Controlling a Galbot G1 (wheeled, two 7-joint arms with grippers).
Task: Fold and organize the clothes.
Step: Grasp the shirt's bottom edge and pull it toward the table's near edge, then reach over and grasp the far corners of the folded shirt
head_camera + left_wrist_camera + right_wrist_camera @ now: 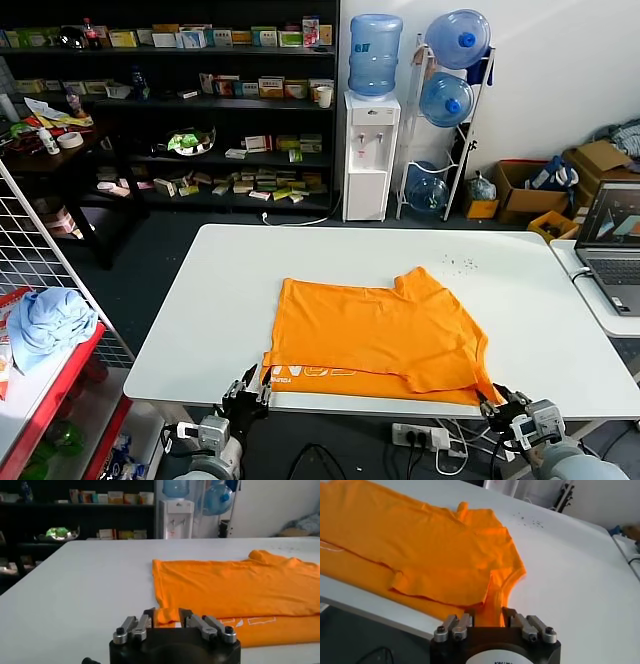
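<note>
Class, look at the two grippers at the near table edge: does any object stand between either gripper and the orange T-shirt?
Nothing visible does. The left gripper and right gripper each sit right at a near corner of the orange T-shirt, fabric between their open fingers.

The T-shirt's (375,335) lettering is half covered by the folded-over layer and hard to read. Its corners at the table's (520,300) near edge sit behind the left gripper (165,618) and right gripper (487,616). Both arms are cut off by the head view's bottom edge.
</note>
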